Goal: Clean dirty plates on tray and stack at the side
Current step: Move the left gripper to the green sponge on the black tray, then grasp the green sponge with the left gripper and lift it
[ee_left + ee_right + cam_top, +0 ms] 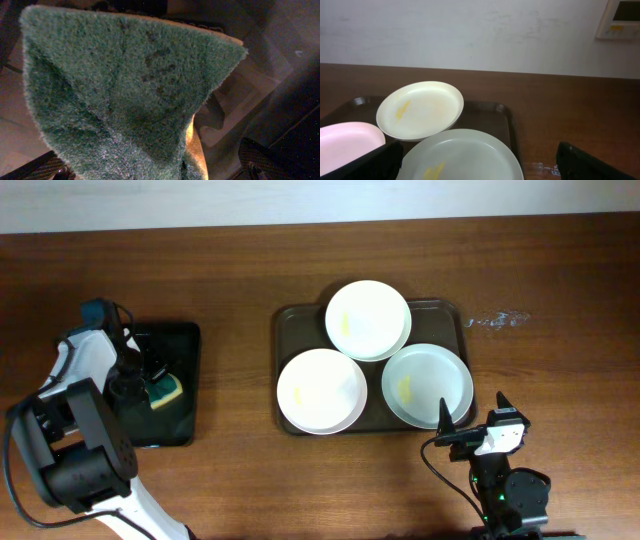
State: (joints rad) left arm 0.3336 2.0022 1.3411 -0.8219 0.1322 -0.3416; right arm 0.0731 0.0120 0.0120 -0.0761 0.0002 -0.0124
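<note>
Three white plates lie on the dark brown tray (pixel 296 317): one at the back (pixel 368 320), one front left (pixel 321 390), one front right (pixel 428 385), each with a yellowish smear. My right gripper (pixel 472 412) is open and empty just in front of the front right plate (pixel 465 155). The back plate (pixel 420 110), the tray (pixel 492 111) and my right jaws (pixel 480 167) show in the right wrist view. My left gripper (pixel 148 375) is open, low over a green and yellow sponge (pixel 166 391), which fills the left wrist view (pixel 120 85) between the fingers.
The sponge lies in a smaller black tray (pixel 182 340) at the left. A patch of wet spots (pixel 497 318) is on the wooden table right of the brown tray. A wall with a white panel (pixel 620 19) stands behind the table.
</note>
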